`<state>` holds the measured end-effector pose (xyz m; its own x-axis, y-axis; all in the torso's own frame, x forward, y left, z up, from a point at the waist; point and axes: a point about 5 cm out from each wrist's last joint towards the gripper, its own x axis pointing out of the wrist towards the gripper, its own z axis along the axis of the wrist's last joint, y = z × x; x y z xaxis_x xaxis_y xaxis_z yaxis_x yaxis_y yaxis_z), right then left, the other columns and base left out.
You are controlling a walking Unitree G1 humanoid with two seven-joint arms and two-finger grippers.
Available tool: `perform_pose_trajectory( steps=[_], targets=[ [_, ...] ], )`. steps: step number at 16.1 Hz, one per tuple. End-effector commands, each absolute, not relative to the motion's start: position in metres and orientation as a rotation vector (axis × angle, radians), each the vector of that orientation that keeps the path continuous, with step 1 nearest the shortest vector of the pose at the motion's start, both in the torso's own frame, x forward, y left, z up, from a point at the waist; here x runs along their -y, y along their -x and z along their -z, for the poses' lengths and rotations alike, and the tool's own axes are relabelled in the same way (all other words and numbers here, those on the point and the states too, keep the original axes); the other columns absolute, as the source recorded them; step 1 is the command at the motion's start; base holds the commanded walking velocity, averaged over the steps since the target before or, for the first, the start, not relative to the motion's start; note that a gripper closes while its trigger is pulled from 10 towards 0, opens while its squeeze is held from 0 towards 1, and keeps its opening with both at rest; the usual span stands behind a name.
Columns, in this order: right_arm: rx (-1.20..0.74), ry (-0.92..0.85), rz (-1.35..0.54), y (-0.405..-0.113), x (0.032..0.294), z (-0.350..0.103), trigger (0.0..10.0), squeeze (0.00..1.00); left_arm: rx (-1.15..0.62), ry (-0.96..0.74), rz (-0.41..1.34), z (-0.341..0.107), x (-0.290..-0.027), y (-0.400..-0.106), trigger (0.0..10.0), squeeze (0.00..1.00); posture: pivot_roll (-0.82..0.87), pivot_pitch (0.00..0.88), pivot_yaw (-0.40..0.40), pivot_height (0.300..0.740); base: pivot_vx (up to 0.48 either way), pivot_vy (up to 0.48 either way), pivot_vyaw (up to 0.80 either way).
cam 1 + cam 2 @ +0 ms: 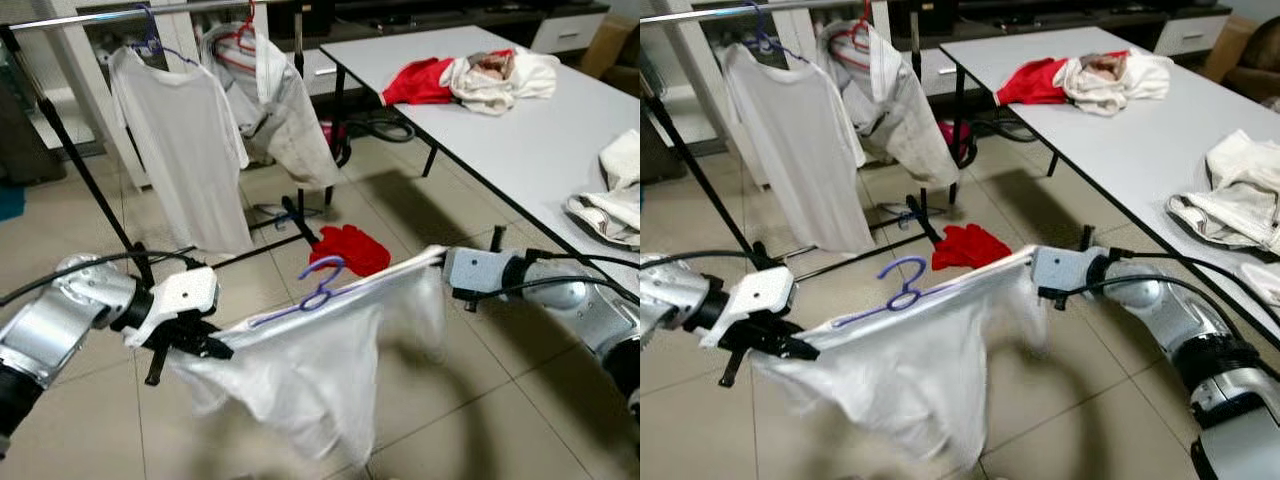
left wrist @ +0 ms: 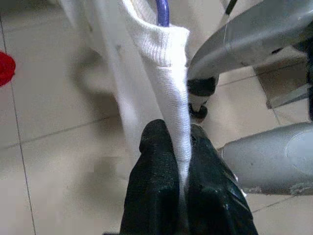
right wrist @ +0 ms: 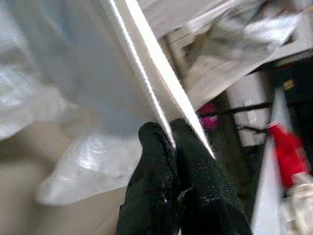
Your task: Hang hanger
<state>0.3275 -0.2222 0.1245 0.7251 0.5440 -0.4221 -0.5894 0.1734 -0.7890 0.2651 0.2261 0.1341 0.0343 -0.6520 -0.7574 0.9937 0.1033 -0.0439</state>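
Hanger [image 1: 318, 290] (inside white shirt [image 1: 300, 370]) between both clamping hands.

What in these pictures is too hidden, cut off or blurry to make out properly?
- Purple hanger: its hook shows; one of its arms is hidden inside the white shirt in both eye views.
- Right tool: in the eye views, the shirt's edge covers its fingers.
- Rack rail: cut off by the top and left edges of the left eye view.
- Clothes pile on the table: blurred in the right wrist view.
- Left tool: pinches the fabric.
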Motion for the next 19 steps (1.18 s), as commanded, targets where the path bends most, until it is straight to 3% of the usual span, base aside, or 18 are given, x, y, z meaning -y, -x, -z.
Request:
perform_pose_trajectory(
  steps=[1, 4, 6, 9, 15, 16, 17, 18, 19],
  targets=[
    [-0.071, 1.150, -0.436, -0.332, 0.287, -0.155, 0.0, 0.00, -1.025, -0.617, 1.257, -0.107, -0.268, -0.247, 0.0, 0.00, -0.13, 0.000, -0.005, 0.740, 0.000, 0.000, 0.00],
    [0.058, 1.199, -0.404, -0.336, 0.269, -0.161, 0.0, 0.00, -1.020, -0.641, 1.251, -0.104, -0.262, -0.250, 0.0, 0.00, -0.13, 0.000, -0.007, 0.740, 0.000, 0.000, 0.00],
    [0.067, 1.116, -0.392, -0.336, 0.268, -0.158, 0.0, 0.00, -0.946, -0.691, 1.196, -0.106, -0.261, -0.261, 0.0, 0.00, -0.14, 0.000, -0.006, 0.740, 0.000, 0.000, 0.00],
    [-0.025, 0.947, -0.620, -0.320, 0.250, -0.128, 0.0, 0.00, -0.686, -0.670, 1.179, -0.124, -0.245, -0.279, 0.0, 0.00, -0.14, 0.000, -0.007, 0.740, 0.000, 0.000, 0.00],
    [-0.081, 0.897, -0.794, -0.318, 0.228, -0.126, 0.0, 0.00, -0.729, -0.676, 1.278, -0.116, -0.232, -0.277, 0.0, 0.00, -0.15, 0.000, -0.008, 0.740, 0.000, 0.000, 0.00],
    [-0.074, 0.886, -0.846, -0.316, 0.222, -0.132, 4.1, 0.00, -0.737, -0.684, 1.275, -0.116, -0.231, -0.279, 0.0, 0.00, -0.15, 0.000, -0.011, 0.740, 0.000, 0.000, 0.00],
    [-0.073, 0.883, -0.860, -0.315, 0.220, -0.133, 4.1, 0.00, -0.739, -0.686, 1.273, -0.116, -0.231, -0.279, 0.0, 0.00, -0.15, 0.000, -0.011, 0.740, 0.000, 0.000, 0.00],
    [-0.080, 0.872, -0.907, -0.312, 0.215, -0.133, 10.0, 0.00, -0.740, -0.696, 1.245, -0.116, -0.232, -0.283, 0.0, 0.00, -0.15, 0.000, -0.013, 0.740, 0.000, 0.000, 0.00],
    [-0.091, 0.852, -0.947, -0.308, 0.210, -0.133, 10.0, 0.16, -0.729, -0.697, 1.200, -0.116, -0.231, -0.288, 0.0, 0.00, -0.15, 0.000, -0.013, 0.740, 0.000, 0.000, 0.00]
  ],
)
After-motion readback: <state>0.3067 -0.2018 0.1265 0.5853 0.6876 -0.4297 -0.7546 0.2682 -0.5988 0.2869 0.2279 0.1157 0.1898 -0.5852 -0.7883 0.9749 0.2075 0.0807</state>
